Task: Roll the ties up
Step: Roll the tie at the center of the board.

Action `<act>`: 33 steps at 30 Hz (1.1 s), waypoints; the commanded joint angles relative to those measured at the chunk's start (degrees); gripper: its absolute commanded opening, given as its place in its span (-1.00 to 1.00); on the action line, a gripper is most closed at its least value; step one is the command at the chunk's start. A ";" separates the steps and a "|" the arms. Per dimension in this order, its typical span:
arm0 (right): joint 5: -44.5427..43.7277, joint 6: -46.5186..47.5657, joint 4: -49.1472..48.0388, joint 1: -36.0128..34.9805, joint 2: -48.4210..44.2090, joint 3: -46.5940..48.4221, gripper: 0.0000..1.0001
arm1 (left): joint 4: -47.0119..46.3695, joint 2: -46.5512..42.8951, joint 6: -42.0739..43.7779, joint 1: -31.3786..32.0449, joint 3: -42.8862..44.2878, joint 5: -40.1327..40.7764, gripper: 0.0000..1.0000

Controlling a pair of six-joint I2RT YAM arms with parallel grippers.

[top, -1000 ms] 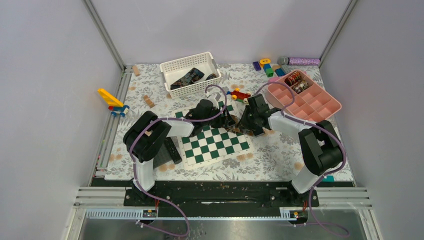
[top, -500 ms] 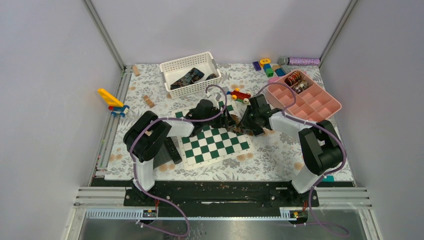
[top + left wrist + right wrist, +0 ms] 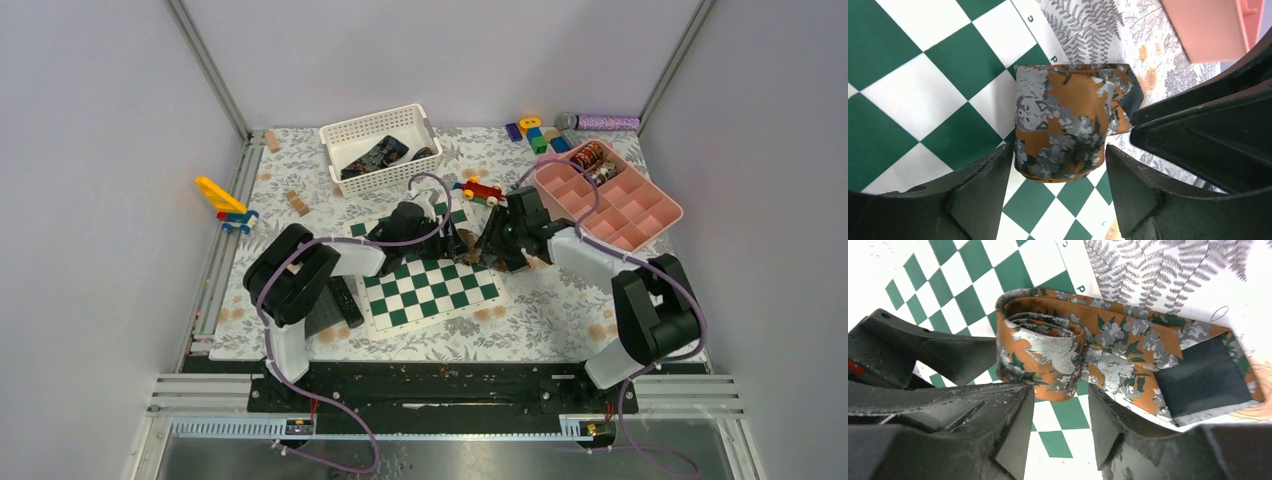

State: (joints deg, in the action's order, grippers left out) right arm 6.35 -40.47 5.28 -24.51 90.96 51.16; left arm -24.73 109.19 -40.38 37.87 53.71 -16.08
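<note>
The table (image 3: 560, 310) has a cloth with gray leaves and flowers on it. Two black and white arms reach in from 6 o'clock and meet near the middle.

A green and white chessboard (image 3: 430, 290) lies flat in the middle. A pink tray (image 3: 640, 205) with many little boxes sits at 2 o'clock. Small rolled ties (image 3: 590, 160) sit in its far corner boxes. A white basket (image 3: 370, 117) sits at 11 o'clock with dark loose ties (image 3: 378, 153) inside.

The orange tie (image 3: 1108, 340) has gray flowers and green leaves. It lies across the right edge of the chessboard. One end is rolled up into a fat coil on the squares. The other end lies flat, across the board's edge and onto the cloth, with its dark lining facing up.

The left gripper (image 3: 1058, 155) is open around the rolled part, with one finger on each side of the coil. The right gripper (image 3: 1060, 392) has its fingers spread apart. The edge of the tie is just at their tips, and nothing is squeezed between them.

A yellow toy (image 3: 222, 200) is at 9 o'clock. Colored blocks (image 3: 535, 133) are at 1 o'clock.

A tiny black mark (image 3: 1080, 290) on the board's white edge looks like a P.
</note>
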 commanded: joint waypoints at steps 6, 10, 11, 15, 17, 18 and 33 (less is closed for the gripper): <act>-0.34 23.15 9.60 1.31 -4.91 11.47 0.51 | 3.74 -13.44 0.22 -1.54 -0.87 4.16 0.46; 6.46 31.84 13.53 1.31 -0.51 17.39 0.74 | 10.01 -20.03 -0.10 -3.68 -2.34 8.04 0.48; 8.02 33.25 13.91 1.24 1.36 19.04 0.83 | 12.33 -22.54 -0.10 -4.89 -2.70 8.52 0.49; 14.17 41.74 15.86 -0.29 6.19 23.61 0.99 | 18.10 -29.80 1.45 -8.93 -4.31 8.70 0.51; 11.12 47.10 16.57 -1.58 7.71 25.12 0.99 | 21.74 -33.24 2.75 -10.62 -4.17 9.13 0.53; 10.59 49.67 16.82 -2.01 8.39 25.47 0.99 | 23.53 -34.41 3.24 -11.29 -4.05 9.44 0.53; 5.51 68.72 20.62 -7.07 15.37 28.95 0.99 | 28.87 -43.18 5.05 -16.21 -6.49 9.37 0.61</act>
State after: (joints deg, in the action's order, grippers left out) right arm 14.66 22.24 24.25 -30.37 105.65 76.66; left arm 4.29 66.67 -36.03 21.98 48.10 -7.20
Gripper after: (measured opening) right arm 0.993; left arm 0.799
